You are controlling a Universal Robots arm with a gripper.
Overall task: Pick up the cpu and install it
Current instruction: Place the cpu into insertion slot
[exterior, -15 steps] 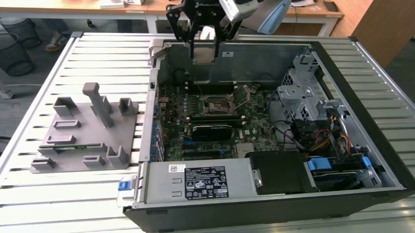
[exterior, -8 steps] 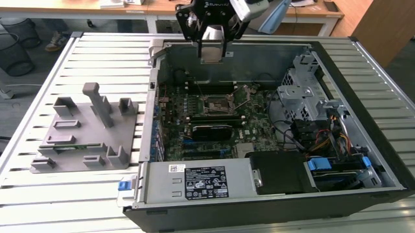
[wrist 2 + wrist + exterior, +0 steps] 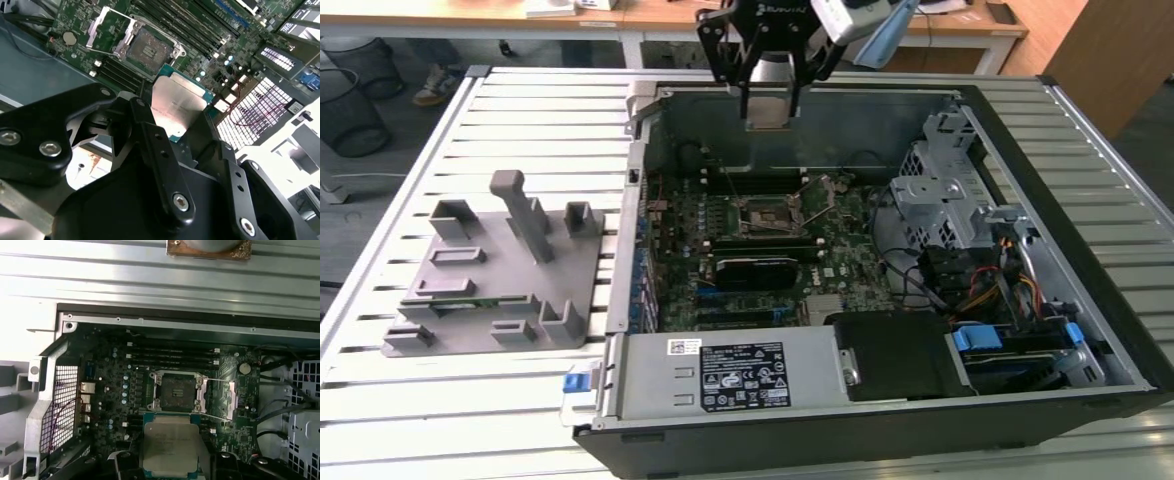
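While the gripper (image 3: 177,127) hangs above the open case (image 3: 1087,290), its two black fingers (image 3: 150,145) are shut on opposite edges of the cpu (image 3: 180,105). The other two edges, with their thin green rim, stand free. In both wrist views the chip's silvery face shows flat and level between the fingers, touching nothing else.

Below and beyond it in the first wrist view lies the socket (image 3: 176,392), bare, with its metal load plate (image 3: 222,395) swung aside and the thin lever standing off it. The cpu (image 3: 170,447) sits just short of the socket's near edge there, apart from it. Rows of dark memory slots (image 3: 172,355) run along the socket's far side.

In the exterior view the gripper (image 3: 769,115) holds the chip up by the case's far wall, well above the board (image 3: 841,265). There is open air down to the socket (image 3: 767,212). A drive cage (image 3: 941,190) crowds the exterior view's right. A grey fixture (image 3: 494,280) sits on the slatted bench (image 3: 520,110) on the exterior view's left.
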